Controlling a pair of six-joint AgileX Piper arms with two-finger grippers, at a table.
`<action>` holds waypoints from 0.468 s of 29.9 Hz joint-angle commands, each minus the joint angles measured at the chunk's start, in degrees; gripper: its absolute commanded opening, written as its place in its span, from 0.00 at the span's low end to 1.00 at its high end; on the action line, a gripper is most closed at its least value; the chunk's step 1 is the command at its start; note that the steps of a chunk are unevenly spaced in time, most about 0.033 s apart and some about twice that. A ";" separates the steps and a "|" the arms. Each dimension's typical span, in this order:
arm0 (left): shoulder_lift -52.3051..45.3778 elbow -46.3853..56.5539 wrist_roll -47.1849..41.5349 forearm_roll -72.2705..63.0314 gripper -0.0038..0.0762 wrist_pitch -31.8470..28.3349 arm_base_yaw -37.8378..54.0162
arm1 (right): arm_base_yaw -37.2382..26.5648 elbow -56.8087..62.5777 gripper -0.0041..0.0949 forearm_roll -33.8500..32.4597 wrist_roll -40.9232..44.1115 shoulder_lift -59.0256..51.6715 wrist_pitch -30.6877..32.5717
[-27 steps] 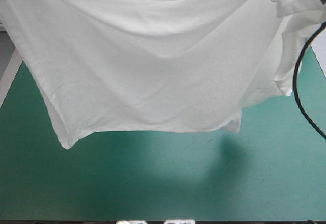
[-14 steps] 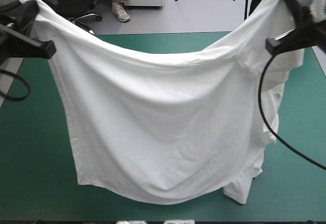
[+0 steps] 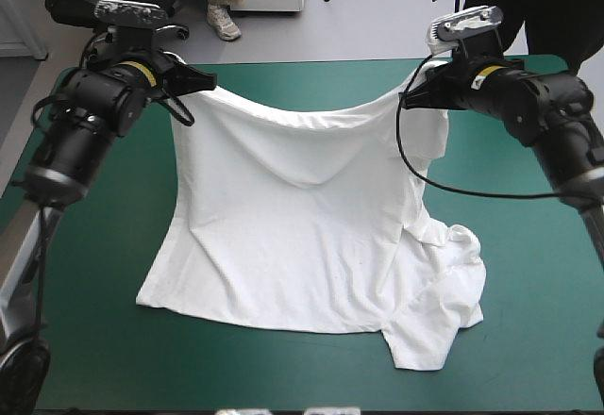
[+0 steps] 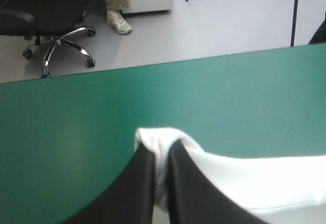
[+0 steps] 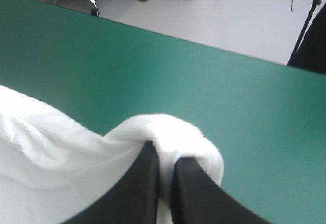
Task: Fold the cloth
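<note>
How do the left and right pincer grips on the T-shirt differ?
The left pincer pinches a small tuft of the T-shirt; the right pincer has a bigger wad over its tips. On the left pincer's side the cloth lies smooth; on the right's it is bunched. Both are shut on far corners.

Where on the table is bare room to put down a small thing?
Bare teal-green cover lies along the near edge in front of the T-shirt, widest at the two near corners, and in a narrow far strip beyond its held edge. The sides are crowded: the left arm and right arm hang over them.
</note>
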 commanded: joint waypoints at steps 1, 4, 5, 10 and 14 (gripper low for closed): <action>2.05 -1.66 -0.74 -0.35 0.03 -5.20 1.97 | -3.60 -1.79 0.02 5.63 -0.02 2.89 -6.60; 5.64 -1.66 -0.74 -3.69 0.03 -6.56 5.51 | -6.68 -3.16 0.02 11.15 -3.56 7.62 -7.46; 6.78 -1.66 -0.74 -4.66 0.03 -7.58 6.73 | -7.32 -3.69 0.02 12.19 -4.66 8.75 -8.39; 11.35 -1.66 -0.74 -7.23 0.03 -11.23 10.27 | -10.07 -6.60 0.02 14.97 -5.18 14.68 -11.12; 14.46 -1.66 -0.63 -6.33 0.03 -13.72 10.65 | -10.89 -9.09 0.02 16.76 -5.18 19.22 -10.26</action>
